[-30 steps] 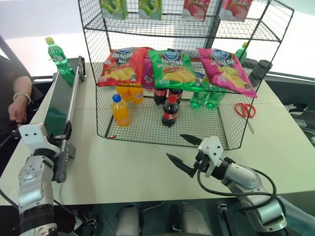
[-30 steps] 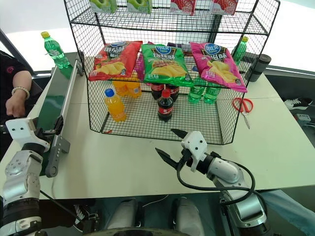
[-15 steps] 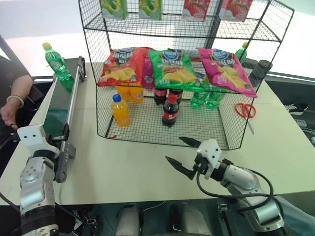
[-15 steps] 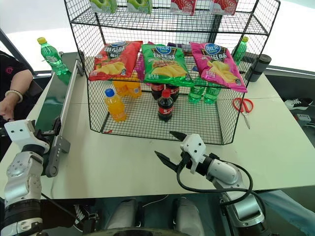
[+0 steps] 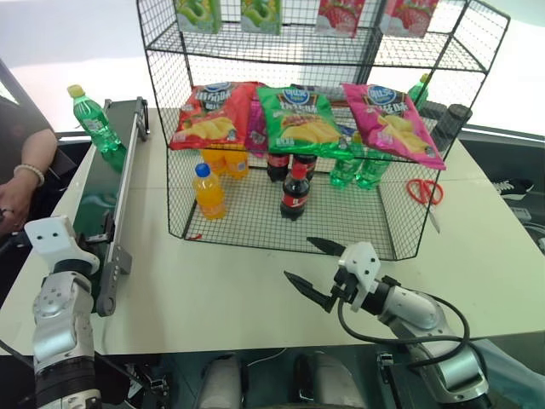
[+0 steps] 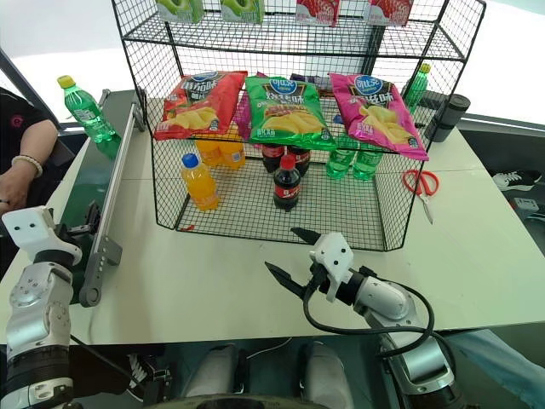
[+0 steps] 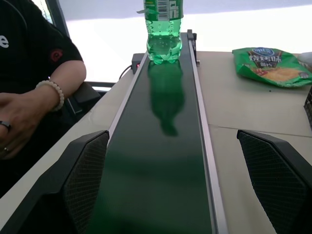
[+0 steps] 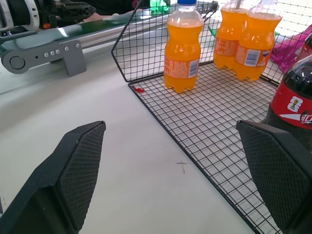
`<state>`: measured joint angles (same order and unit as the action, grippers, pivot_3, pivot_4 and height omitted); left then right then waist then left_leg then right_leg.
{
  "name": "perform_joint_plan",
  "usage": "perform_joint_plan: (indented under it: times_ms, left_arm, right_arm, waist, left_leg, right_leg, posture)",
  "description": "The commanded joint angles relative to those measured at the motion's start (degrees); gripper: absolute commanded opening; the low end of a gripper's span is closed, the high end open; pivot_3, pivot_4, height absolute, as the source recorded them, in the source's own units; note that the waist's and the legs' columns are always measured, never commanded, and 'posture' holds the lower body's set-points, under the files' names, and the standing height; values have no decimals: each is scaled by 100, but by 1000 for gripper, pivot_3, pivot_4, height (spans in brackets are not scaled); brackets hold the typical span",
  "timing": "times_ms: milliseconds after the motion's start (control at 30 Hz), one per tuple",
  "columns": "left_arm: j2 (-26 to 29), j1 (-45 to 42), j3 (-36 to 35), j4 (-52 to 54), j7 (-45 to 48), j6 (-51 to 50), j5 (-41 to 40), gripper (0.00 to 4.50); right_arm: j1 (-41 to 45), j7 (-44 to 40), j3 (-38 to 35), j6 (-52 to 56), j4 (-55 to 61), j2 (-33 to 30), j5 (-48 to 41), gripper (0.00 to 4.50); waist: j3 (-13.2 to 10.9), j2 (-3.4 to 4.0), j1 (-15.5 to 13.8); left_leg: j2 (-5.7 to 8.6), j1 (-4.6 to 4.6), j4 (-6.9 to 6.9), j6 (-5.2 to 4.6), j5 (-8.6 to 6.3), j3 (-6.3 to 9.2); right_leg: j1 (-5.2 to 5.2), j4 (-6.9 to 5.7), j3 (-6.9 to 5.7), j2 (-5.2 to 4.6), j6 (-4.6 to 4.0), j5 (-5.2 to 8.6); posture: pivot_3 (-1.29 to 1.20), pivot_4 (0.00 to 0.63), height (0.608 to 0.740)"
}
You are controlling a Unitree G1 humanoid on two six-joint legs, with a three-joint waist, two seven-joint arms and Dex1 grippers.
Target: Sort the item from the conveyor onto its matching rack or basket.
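The item, a clear-green bottle [image 5: 89, 119] with a yellow cap, stands upright at the far end of the conveyor [image 5: 102, 196], a dark-green belt between grey rails along the table's left side. My left gripper [image 7: 180, 195] is open at the belt's near end, pointing along the belt at the bottle [image 7: 163, 29], far short of it. The black wire rack [image 5: 400, 217] stands mid-table with chip bags on a tier and orange, cola and green bottles on its floor. My right gripper [image 5: 298, 258] hangs open and empty over the table before the rack's front.
A person's hand [image 5: 15, 200] with a bead bracelet rests left of the conveyor. Red scissors [image 5: 423, 192] lie right of the rack, and a black cylinder [image 5: 451, 119] stands behind them. A green chip bag [image 7: 265, 61] lies on the table right of the belt.
The green bottle has come a little nearer and leftward at the belt's far end. The person's hand has drawn back toward the left edge. Both grippers have stayed open and in place.
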<state>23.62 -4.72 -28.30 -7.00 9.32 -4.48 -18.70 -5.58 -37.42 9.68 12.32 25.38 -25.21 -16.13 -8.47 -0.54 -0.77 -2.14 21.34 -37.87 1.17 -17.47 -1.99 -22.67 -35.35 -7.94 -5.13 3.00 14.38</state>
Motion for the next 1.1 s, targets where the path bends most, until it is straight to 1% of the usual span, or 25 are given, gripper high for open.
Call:
perform_joint_plan:
  times_ms: [33, 400, 1100]
  left_arm:
    - [81, -10, -158, 145, -80, 119, 31, 4500]
    - [59, -38, -157, 63, -163, 182, 78, 4500]
    - [51, -27, -261, -44, -413, 272, 35, 4500]
  right_arm:
    - [102, 48, -94, 120, 302, 22, -140, 4471]
    - [207, 124, -75, 425, 494, 19, -206, 4471]
    - [341, 130, -93, 503, 456, 46, -222, 4471]
  waist:
    - [0, 0, 0]
    - [0, 0, 0]
    - [0, 0, 0]
  left_leg:
    - [0, 0, 0, 0, 0, 0]
    - [0, 0, 0, 0, 0, 0]
    - [0, 1, 0, 0, 0, 0]
  right_leg:
    - [0, 0, 0, 0, 0, 0]
    - [-1, 0, 1, 0, 0, 0]
    - [-1, 0, 0, -1, 0, 0]
  posture:
    - [0, 150, 735]
    - [0, 150, 735]
    - [0, 150, 735]
